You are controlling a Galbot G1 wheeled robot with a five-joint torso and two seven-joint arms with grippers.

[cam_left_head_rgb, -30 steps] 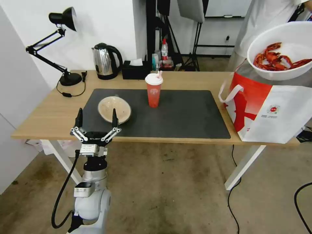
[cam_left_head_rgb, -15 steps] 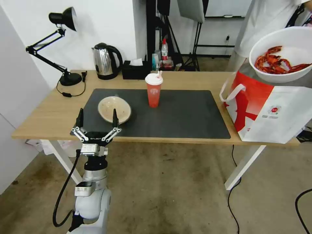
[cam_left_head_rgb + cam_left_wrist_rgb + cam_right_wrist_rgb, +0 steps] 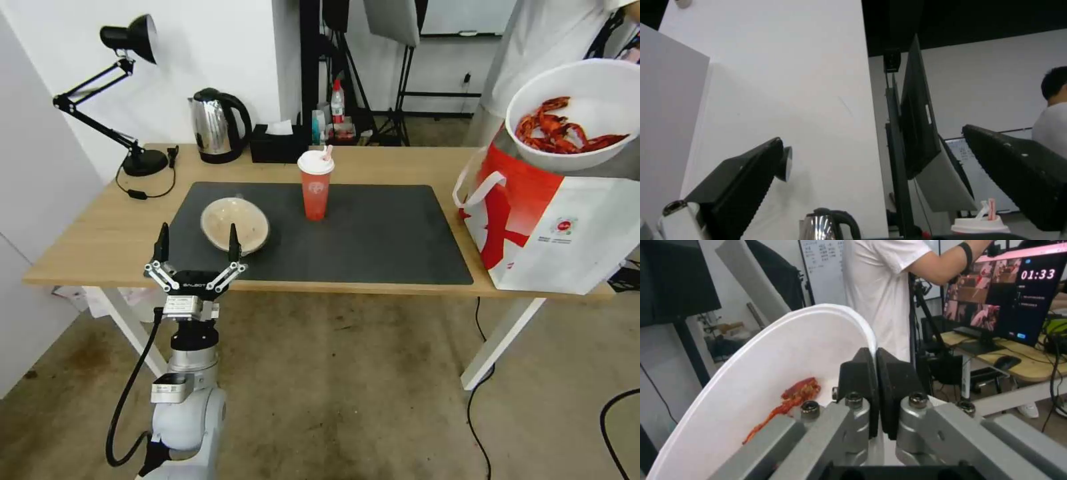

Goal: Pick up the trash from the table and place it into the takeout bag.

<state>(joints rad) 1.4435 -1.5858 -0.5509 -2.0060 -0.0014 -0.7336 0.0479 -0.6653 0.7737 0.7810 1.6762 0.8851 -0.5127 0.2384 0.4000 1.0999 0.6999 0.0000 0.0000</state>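
The white bowl point(image 3: 573, 113) with red crayfish shells hangs tilted just above the open red-and-white takeout bag point(image 3: 553, 227) at the table's right end. In the right wrist view my right gripper point(image 3: 876, 353) is shut on the rim of this bowl point(image 3: 773, 373). The red cup point(image 3: 315, 185) with lid and straw stands on the dark mat point(image 3: 373, 233). The beige bowl point(image 3: 235, 225) lies at the mat's left. My left gripper point(image 3: 197, 243) stands open at the table's point(image 3: 100, 233) front edge, just before the beige bowl. The left gripper point(image 3: 876, 173) points upward, holding nothing.
A steel kettle point(image 3: 217, 125) and a black tissue box point(image 3: 279, 143) stand along the back edge, with a black desk lamp point(image 3: 127, 100) at the back left. Cables lie on the floor at the right.
The white bowl has come down a little and slightly left over the bag. The left gripper has hardly moved.
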